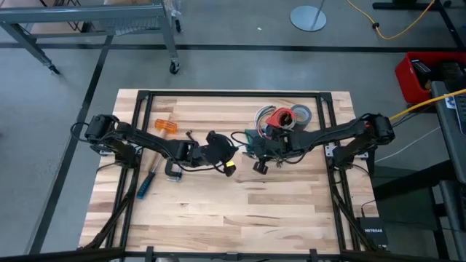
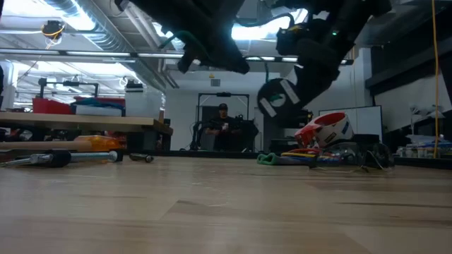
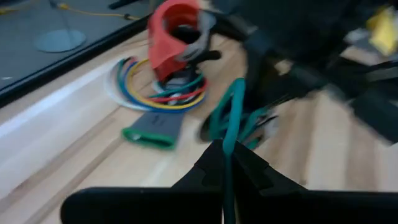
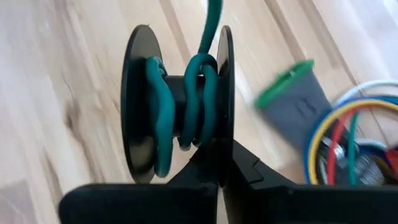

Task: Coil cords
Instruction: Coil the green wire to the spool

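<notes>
Both tools, left (image 3: 225,163) pinching the teal cord (image 3: 231,112) and right (image 4: 221,163) gripping its spool (image 4: 180,102), hang above the wooden table (image 1: 277,211).

Dark teal-green cord (image 3: 231,118) smeared by blur and cut off at the left wrist view's lower edge, red tape roll (image 3: 174,37) blurred, black plastic spool (image 4: 177,102) partly hidden behind the right gripper (image 4: 221,171), distant person (image 2: 224,125) too small to make out.
</notes>
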Controlling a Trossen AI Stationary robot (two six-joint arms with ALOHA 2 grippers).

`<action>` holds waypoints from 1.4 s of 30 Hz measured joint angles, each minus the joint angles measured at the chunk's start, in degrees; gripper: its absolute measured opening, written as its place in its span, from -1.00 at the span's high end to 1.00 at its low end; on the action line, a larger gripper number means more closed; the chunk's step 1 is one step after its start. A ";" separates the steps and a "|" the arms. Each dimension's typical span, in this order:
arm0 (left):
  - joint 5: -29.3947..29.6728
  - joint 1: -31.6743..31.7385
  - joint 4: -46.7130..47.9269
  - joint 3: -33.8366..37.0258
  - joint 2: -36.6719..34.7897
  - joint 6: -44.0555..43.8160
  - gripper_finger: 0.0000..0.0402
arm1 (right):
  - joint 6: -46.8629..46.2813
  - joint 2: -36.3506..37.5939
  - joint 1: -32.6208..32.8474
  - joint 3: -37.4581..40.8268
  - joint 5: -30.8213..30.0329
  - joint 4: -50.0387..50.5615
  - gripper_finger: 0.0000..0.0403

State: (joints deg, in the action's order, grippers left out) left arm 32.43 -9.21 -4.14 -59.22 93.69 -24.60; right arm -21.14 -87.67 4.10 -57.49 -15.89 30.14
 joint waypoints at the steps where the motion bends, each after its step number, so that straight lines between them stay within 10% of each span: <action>1: -1.11 -0.07 -0.80 0.00 0.00 0.00 1.00 | -0.08 -0.28 -0.01 -0.01 -0.01 -1.32 0.99; 26: -1.93 -2.41 -3.41 0.00 0.04 0.42 1.00 | -1.15 -0.44 -5.27 0.02 6.61 -35.23 0.99; 42: 3.30 -5.36 3.49 -0.04 0.05 14.04 1.00 | -1.14 5.47 -11.87 0.02 28.34 -22.08 0.99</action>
State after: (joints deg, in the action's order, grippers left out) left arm 35.73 -14.57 -0.64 -59.27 93.74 -10.56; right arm -22.28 -82.20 -7.77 -57.47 12.45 8.06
